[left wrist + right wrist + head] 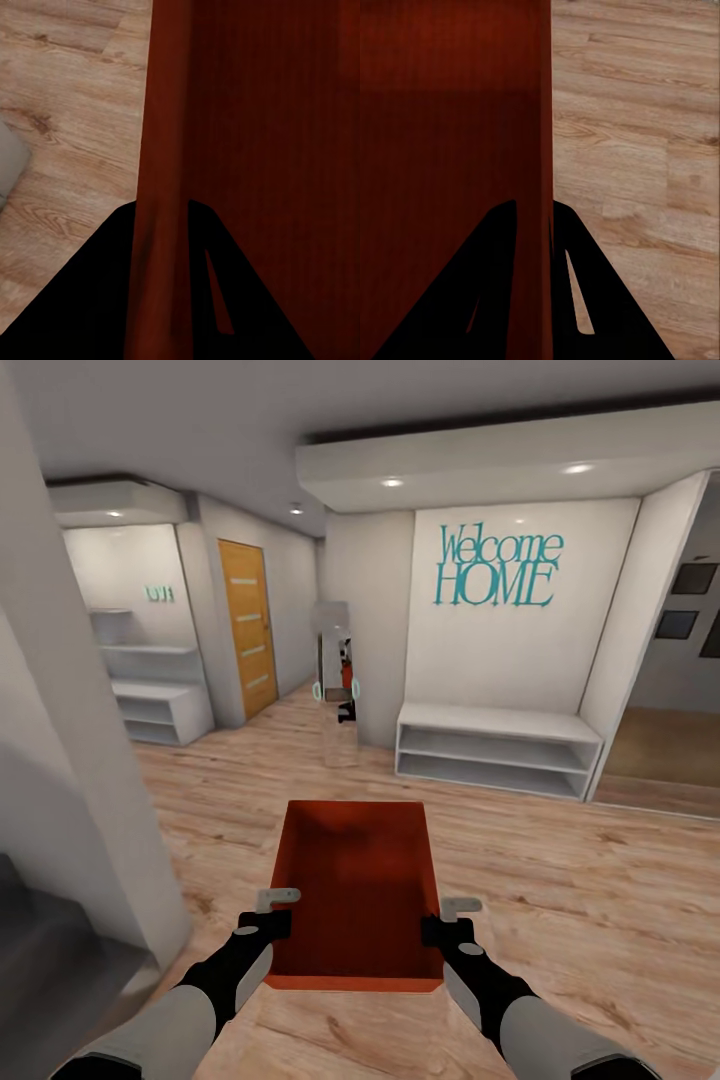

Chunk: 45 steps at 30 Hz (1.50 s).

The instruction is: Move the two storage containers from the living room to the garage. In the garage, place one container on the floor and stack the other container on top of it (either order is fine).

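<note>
I hold one orange-red storage container [360,890] out in front of me, above light wood plank flooring. It is lidless and nothing lies inside. My left gripper [268,920] is shut on its left wall, and my right gripper [446,928] is shut on its right wall. In the left wrist view the black fingers [97,300] straddle the container's wall [161,187]. The right wrist view has the fingers [585,285] clamped on either side of the wall [544,150] in the same way.
A white low shelf bench [497,750] stands ahead right under teal "Welcome HOME" lettering [497,568]. A tall mirror [338,685] leans at the wall corner ahead. An orange wood door [247,630] and white shelving [160,710] are at left. A pale wall corner [90,760] is close on my left.
</note>
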{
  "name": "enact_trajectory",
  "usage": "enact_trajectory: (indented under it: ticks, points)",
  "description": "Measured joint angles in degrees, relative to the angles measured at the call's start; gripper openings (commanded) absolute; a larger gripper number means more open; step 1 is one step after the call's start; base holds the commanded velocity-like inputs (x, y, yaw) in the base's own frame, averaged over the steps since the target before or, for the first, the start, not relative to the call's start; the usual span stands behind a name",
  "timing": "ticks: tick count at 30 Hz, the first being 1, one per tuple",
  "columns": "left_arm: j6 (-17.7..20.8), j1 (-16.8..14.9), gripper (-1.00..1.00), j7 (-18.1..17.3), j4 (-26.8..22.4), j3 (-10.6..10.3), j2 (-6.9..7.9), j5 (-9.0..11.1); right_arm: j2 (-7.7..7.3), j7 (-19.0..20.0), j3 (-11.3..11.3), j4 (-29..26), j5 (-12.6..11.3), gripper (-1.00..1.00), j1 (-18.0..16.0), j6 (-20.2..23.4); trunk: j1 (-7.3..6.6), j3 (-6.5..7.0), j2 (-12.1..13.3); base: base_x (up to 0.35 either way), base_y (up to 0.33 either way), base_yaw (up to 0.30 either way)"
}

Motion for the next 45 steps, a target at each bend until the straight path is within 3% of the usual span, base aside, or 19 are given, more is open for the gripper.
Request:
enact_trajectory:
  ticks: [45]
  points:
    - [0.0, 0.0, -1.0, 0.0, 0.0, 0.0, 0.0, 0.0, 0.02, -0.1, 0.0, 0.0, 0.1, -1.0, 0.0, 0.0, 0.0, 0.0, 0.0, 0.323, 0.0, 0.0]
